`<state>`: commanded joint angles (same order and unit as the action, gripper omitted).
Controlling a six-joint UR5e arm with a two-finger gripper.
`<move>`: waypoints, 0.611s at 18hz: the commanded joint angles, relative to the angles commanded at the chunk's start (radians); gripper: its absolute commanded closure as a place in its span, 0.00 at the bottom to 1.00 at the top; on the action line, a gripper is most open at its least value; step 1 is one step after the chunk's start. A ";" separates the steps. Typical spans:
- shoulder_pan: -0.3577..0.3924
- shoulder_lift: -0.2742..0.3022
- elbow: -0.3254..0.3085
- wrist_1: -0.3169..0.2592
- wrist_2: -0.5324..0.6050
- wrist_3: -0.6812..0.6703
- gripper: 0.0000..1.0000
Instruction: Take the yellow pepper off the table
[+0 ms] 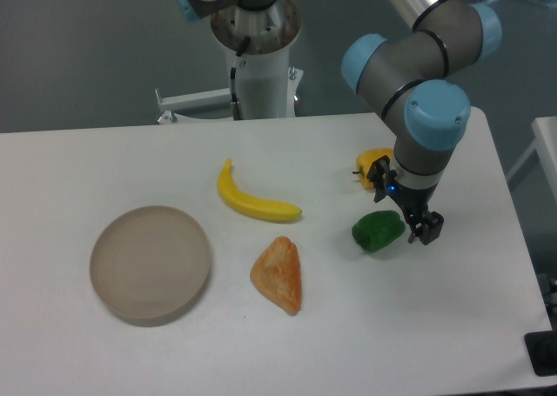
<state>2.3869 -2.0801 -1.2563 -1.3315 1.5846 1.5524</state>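
The yellow pepper (pixel 369 163) lies on the white table (pixel 130 161) at the right. Only its left part shows; the rest is hidden behind my gripper. My gripper (pixel 403 203) hangs high over the table just right of and in front of the pepper. Its jaws stand apart, with one dark finger (pixel 379 175) beside the pepper and the other finger (pixel 426 228) near the front right. Nothing is held between them.
A green pepper (pixel 377 231) lies just left of the front finger. A yellow banana (pixel 252 203) lies mid-table, an orange pastry-like wedge (pixel 279 274) in front of it, and a round beige plate (pixel 150 262) at the left. The arm's base column (pixel 261 65) stands at the back edge.
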 joint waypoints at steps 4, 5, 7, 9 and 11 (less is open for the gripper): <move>-0.002 0.000 0.000 0.000 0.000 0.000 0.00; 0.000 0.000 0.000 0.000 0.000 0.000 0.00; 0.000 0.000 0.000 -0.002 0.002 0.000 0.00; 0.000 0.005 -0.002 -0.005 0.003 0.000 0.00; 0.002 0.017 -0.011 -0.011 0.006 0.000 0.00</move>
<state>2.3884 -2.0633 -1.2670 -1.3422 1.5907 1.5524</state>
